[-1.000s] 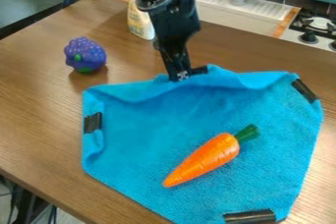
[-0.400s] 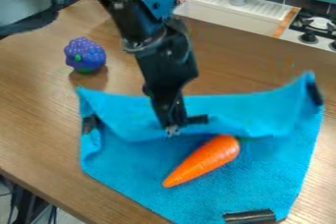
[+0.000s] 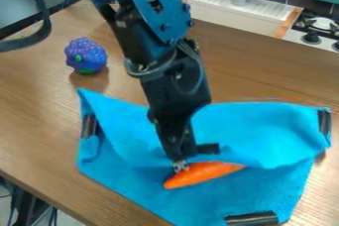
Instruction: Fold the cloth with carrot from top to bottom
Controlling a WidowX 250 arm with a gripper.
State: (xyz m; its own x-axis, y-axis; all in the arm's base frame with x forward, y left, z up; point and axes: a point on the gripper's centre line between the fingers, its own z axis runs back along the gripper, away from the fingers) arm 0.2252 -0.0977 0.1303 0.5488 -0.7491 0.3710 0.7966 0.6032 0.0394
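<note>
Near the middle of the blue cloth, my gripper (image 3: 181,164) is shut on the cloth's top edge, just above and touching or nearly touching the carrot. The cloth (image 3: 218,200) has its upper part turned down over its middle, with a loose, raised fold spreading to both sides. The carrot (image 3: 210,171) lies on the lower layer, its orange body showing below the folded edge; the green top is hidden under the fold. Black strips mark the cloth's left side, right corner and bottom corner, and another sits beside the gripper.
A purple grape-like toy (image 3: 86,55) stands on the wooden table (image 3: 39,106) at the upper left. Behind the table are a white sink (image 3: 232,14) with a faucet and a stove (image 3: 317,29). The table's front edge runs along the lower left.
My gripper has moved down the view with the cloth's top edge, folding it over the carrot's green top. The cloth's upper right corner has come down, and the carrot's orange body now looks flatter.
</note>
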